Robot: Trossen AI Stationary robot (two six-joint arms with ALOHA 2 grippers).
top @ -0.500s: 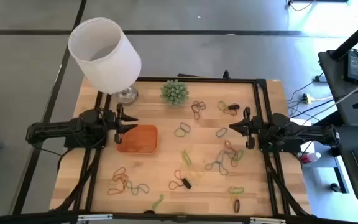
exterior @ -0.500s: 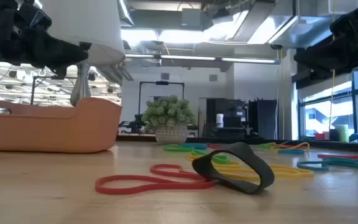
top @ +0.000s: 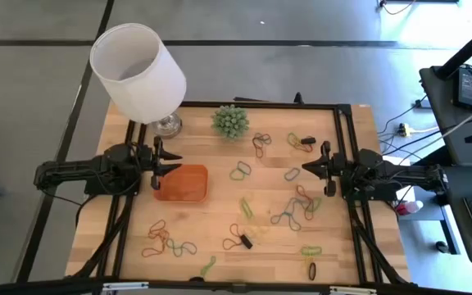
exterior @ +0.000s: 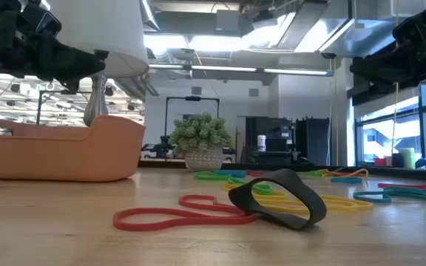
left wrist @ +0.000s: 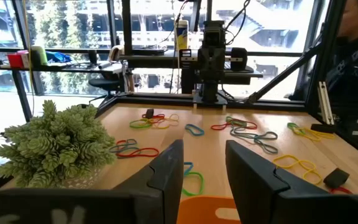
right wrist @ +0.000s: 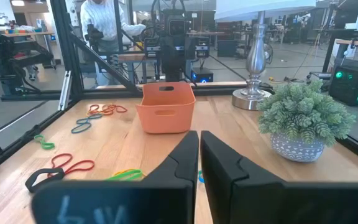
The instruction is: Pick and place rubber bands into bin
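Note:
The orange bin (top: 182, 183) rests on the table at centre left; it also shows in the right wrist view (right wrist: 166, 109). Rubber bands lie scattered flat on the wood: a green one (top: 240, 170), a dark pair (top: 261, 143), a tangled cluster (top: 293, 209), an orange cluster (top: 168, 240), and a red and a black band near the low camera (exterior: 279, 198). My left gripper (top: 170, 162) hovers open at the bin's left far corner, its fingers apart (left wrist: 204, 168). My right gripper (top: 306, 168) is shut and empty at the table's right side (right wrist: 199, 155).
A lamp with a large white shade (top: 138, 70) stands at the far left corner. A spiky green ball plant (top: 229, 121) stands at the far middle. A black frame rail (top: 342, 156) runs along the table's right side. A person (right wrist: 107, 25) stands beyond the table's left side.

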